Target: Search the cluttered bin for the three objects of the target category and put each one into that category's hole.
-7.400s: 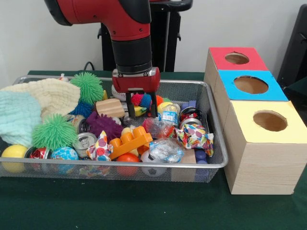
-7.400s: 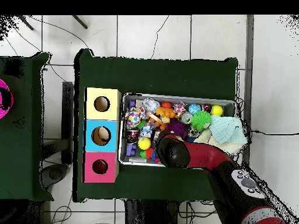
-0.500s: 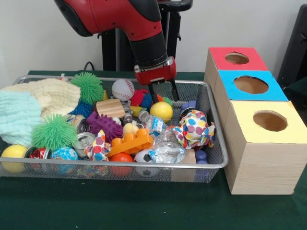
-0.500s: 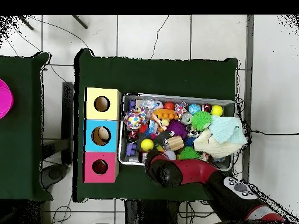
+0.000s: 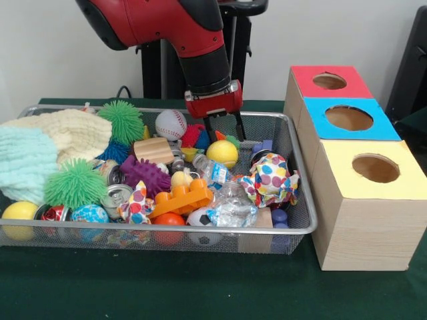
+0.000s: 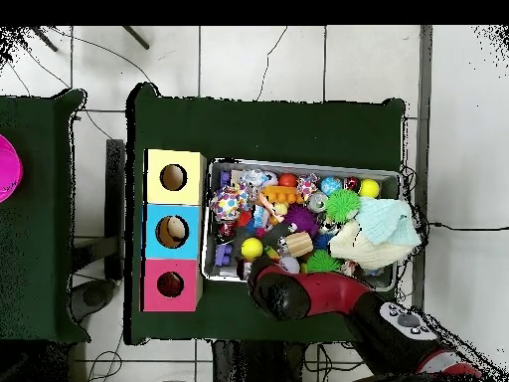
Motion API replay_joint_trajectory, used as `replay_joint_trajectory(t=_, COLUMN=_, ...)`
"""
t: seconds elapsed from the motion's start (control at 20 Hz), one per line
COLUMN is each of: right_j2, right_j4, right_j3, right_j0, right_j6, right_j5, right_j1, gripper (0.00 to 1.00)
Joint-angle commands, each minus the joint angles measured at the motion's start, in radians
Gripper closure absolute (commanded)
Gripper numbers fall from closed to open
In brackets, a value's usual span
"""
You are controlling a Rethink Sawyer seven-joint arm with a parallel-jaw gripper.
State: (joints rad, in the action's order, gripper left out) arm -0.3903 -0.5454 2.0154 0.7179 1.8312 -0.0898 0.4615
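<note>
The wire mesh bin (image 5: 301, 175) is full of mixed toys; it also shows in the overhead view (image 6: 298, 164). My gripper (image 5: 223, 130) hangs open and empty over the bin's back right part, just above a smooth yellow ball (image 5: 223, 153). A small pale yellow soft-looking thing (image 5: 181, 179) lies behind the orange block (image 5: 180, 198); I cannot tell whether it is a plush toy. No plush animal shows clearly. The red-topped box's hole (image 5: 329, 81) is right of the bin and shows in the overhead view (image 6: 170, 285). In the overhead view my arm (image 6: 328, 293) hides the gripper.
A baseball (image 5: 171, 124) and green spiky balls (image 5: 122, 120) (image 5: 75, 183) lie left of the gripper. Cream and mint cloths (image 5: 60, 133) fill the bin's left end. The blue-topped box (image 5: 320, 110) and yellow-topped box (image 5: 347, 150) stand in front of the red one.
Since 7.4 s ago the gripper has moved right; the baseball and a yellow ball now show. In the last half second it barely shifted left.
</note>
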Motion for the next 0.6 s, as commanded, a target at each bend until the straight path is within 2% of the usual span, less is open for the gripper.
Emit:
replay_joint_trajectory(t=0.05, right_j2=0.082, right_j4=0.025, right_j3=-0.236, right_j0=-0.108, right_j6=0.147, right_j5=0.160, right_j1=-0.073, gripper=0.00)
replay_joint_trajectory(t=0.2, right_j2=0.126, right_j4=0.048, right_j3=-0.261, right_j0=-0.144, right_j6=0.167, right_j5=0.204, right_j1=-0.066, gripper=0.00)
replay_joint_trajectory(t=0.45, right_j2=0.057, right_j4=0.039, right_j3=-0.327, right_j0=-0.098, right_j6=0.089, right_j5=0.093, right_j1=-0.076, gripper=0.00)
replay_joint_trajectory(t=0.6, right_j2=0.037, right_j4=0.029, right_j3=-0.340, right_j0=-0.081, right_j6=0.082, right_j5=0.100, right_j1=-0.092, gripper=0.00)
